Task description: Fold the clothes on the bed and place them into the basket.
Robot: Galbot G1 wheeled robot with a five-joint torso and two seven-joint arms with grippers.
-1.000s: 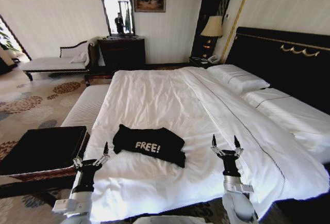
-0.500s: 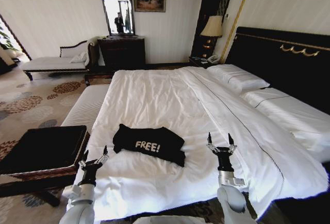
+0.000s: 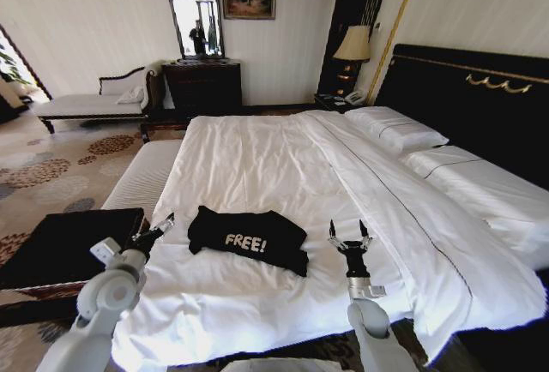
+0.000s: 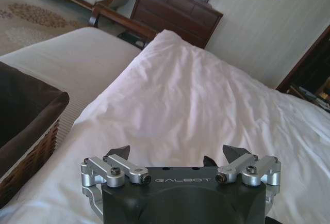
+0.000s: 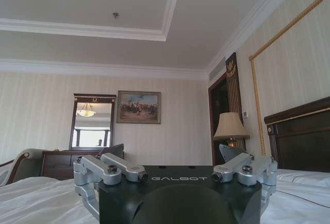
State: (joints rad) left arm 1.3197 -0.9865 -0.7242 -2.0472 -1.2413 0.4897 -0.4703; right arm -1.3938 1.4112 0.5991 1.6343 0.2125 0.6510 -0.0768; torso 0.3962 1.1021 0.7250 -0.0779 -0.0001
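The clothes (image 3: 249, 239), a black T-shirt with white "FREE!" lettering, lie loosely spread on the near part of the bed (image 3: 257, 158), which has white sheets. My left gripper (image 3: 159, 227) hovers open just left of the shirt, near the bed's edge. In the left wrist view its open fingers (image 4: 118, 152) point along the white bed (image 4: 196, 105). My right gripper (image 3: 349, 233) stands open and upright, a short way right of the shirt. The basket (image 3: 60, 291), wicker with a black lining, stands on the bench left of the bed and appears again as basket (image 4: 26, 131).
A pale upholstered bench (image 3: 146, 175) runs along the bed's left side, beyond the basket. The black headboard (image 3: 463, 98) and pillows (image 3: 395, 128) lie to the right. A dresser (image 3: 202, 85), a chaise (image 3: 86, 102) and a lamp (image 3: 353, 46) stand at the far wall.
My left arm has swung down and forward, bringing its gripper beside the shirt's left edge. The right gripper has moved left and forward, closer to the shirt. The shirt has not moved.
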